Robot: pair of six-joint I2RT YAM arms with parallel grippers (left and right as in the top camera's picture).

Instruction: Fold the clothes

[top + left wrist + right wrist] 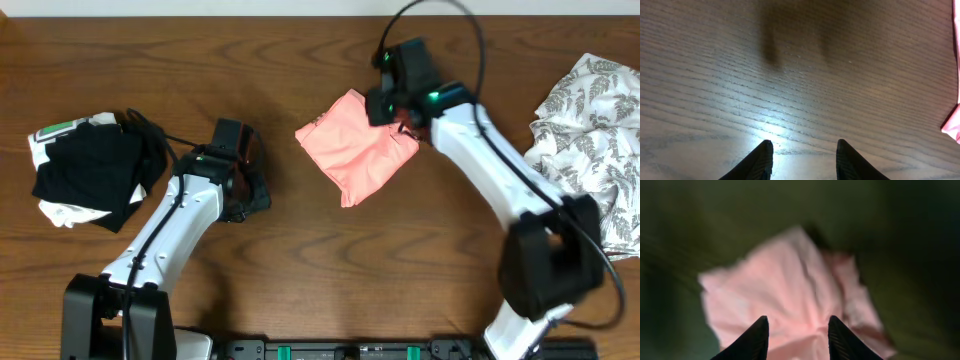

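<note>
A folded pink garment (pixel 355 152) lies at the middle of the table. It covers the lower middle of the blurred right wrist view (pixel 790 295). My right gripper (pixel 385 105) hovers over the garment's far right edge; its fingers (pixel 796 330) are open and empty above the pink cloth. My left gripper (pixel 245 195) sits left of the garment, apart from it. In the left wrist view its fingers (pixel 804 152) are open over bare wood, with a sliver of pink cloth (pixel 952 125) at the right edge.
A pile of black and white clothes (pixel 85 170) lies at the far left. A white leaf-patterned garment (pixel 590 130) lies crumpled at the right edge. Cables run from both arms.
</note>
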